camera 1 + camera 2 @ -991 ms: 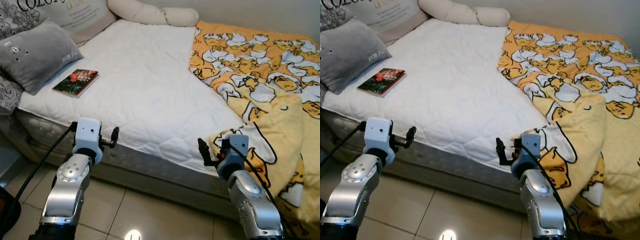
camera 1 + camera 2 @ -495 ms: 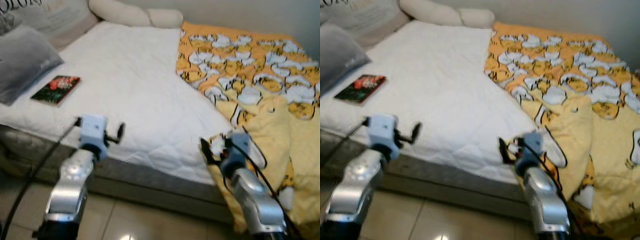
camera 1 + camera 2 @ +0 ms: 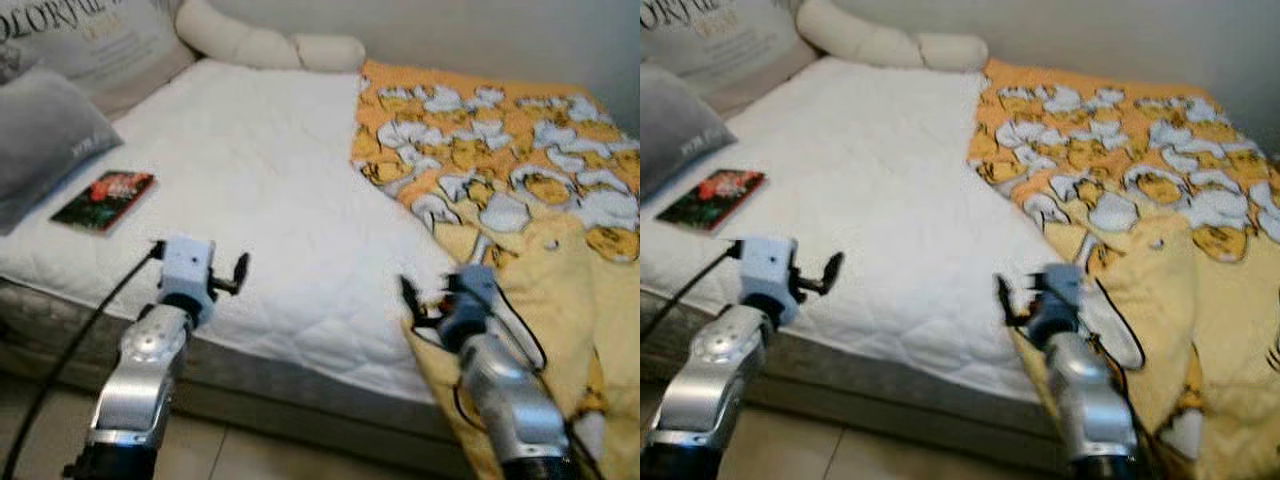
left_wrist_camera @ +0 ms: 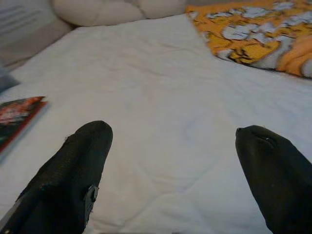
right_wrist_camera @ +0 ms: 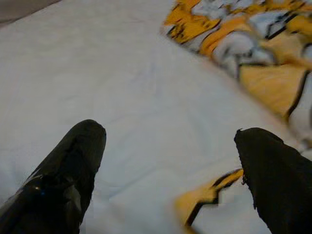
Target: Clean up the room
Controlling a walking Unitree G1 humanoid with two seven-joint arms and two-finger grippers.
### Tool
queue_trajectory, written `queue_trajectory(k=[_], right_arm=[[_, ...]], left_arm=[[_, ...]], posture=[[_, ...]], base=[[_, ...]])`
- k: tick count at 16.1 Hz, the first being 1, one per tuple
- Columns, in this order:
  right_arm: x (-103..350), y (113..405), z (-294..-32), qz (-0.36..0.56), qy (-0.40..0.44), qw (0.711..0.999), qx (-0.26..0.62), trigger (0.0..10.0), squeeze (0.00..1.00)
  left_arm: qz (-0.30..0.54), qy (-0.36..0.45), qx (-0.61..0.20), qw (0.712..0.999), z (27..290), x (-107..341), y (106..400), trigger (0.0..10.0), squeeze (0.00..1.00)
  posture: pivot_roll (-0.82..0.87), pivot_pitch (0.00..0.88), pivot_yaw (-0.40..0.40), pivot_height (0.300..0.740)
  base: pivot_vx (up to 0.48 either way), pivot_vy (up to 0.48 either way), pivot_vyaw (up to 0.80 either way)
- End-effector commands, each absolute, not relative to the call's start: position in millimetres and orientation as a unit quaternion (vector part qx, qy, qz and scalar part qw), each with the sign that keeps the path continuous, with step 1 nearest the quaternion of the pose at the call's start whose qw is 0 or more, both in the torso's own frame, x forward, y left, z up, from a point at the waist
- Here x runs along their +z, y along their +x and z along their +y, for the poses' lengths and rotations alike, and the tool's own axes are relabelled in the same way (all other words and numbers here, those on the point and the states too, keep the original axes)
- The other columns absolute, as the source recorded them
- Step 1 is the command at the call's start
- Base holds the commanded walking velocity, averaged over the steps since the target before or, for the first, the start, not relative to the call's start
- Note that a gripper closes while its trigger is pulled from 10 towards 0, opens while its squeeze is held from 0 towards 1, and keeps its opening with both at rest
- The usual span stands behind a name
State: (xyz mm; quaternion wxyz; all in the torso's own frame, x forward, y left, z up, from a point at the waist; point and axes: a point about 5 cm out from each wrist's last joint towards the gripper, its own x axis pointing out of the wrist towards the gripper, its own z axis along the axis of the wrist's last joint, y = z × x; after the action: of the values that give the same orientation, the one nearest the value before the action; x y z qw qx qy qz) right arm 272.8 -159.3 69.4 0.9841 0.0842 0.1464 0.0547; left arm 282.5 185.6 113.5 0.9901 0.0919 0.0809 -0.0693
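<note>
White quilted mattress [image 3: 270, 190] is the biggest thing here, and the rest is placed from it. Its near edge runs across the head views just behind both wrists, with a grey side band below it and pale tiled floor [image 3: 250, 465] at the foot of that band. A plain light wall [image 3: 480, 35] stands behind the mattress's far edge.

Covering the mattress's right part is a yellow-and-orange fleece blanket printed with white cartoon figures [image 3: 500, 150]; it is rumpled, and its near corner spills over the near edge toward the floor. Left of the blanket the white top lies open and broad.

At the mattress's far left corner sit a large cream cushion with dark lettering [image 3: 90, 40] and a cream sausage-shaped bolster [image 3: 270, 45]; a grey pillow [image 3: 45, 140] leans in front of the cushion, on the left edge. Just beside that pillow a thin book with a dark red-and-green cover [image 3: 103, 199] lies flat on the sheet, near the left edge.

Smallest are the grippers. The left gripper [image 4: 170, 161] hangs over the near edge, fingers spread wide and holding nothing, well apart from the book. The right gripper [image 5: 170, 165] is likewise spread wide and empty, at the near edge where the blanket's corner drapes down.
</note>
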Motion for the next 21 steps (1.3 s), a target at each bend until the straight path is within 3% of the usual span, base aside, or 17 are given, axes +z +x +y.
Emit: queue_trajectory(k=[1,6,10,11,18,21], right_arm=[[71.4,275.8,-149.9,0.147,0.091,0.983,0.064,10.0,0.0],[71.5,277.5,-149.2,0.148,0.094,0.982,0.066,10.0,0.0],[72.2,273.3,-146.9,0.158,0.091,0.979,0.091,10.0,0.0],[71.7,271.3,-148.9,0.161,0.091,0.979,0.089,10.0,1.0],[45.9,276.7,-170.4,0.265,0.036,0.963,0.023,10.0,1.0],[24.5,292.9,-178.8,0.342,0.061,0.937,-0.028,10.0,1.0]], left_arm=[[0.075,0.098,-0.063,0.99,191.7,118.8,285.7,10.0,1.0],[0.078,0.105,-0.07,0.989,189.9,117.9,288.0,10.0,1.0],[0.08,0.117,-0.082,0.987,192.4,117.6,282.8,10.0,1.0],[0.081,0.12,-0.086,0.986,193.4,117.4,279.9,10.0,1.0],[0.097,0.157,-0.188,0.965,183.6,113.2,278.0,10.0,1.0],[0.133,0.203,-0.298,0.923,177.8,108.6,273.3,10.0,1.0]], posture=[[-0.01,0.0,-0.029,0.74],[-0.01,0.0,-0.023,0.74],[-0.01,0.0,-0.02,0.74],[0.0,0.0,-0.025,0.74],[-0.03,0.0,-0.009,0.74],[-0.02,0.0,-0.011,0.74]], base=[[0.36,0.0,-0.78],[0.344,0.0,-0.3],[0.0,0.0,0.0],[0.0,0.0,0.0],[0.0,0.0,0.0],[0.0,0.0,0.0]])
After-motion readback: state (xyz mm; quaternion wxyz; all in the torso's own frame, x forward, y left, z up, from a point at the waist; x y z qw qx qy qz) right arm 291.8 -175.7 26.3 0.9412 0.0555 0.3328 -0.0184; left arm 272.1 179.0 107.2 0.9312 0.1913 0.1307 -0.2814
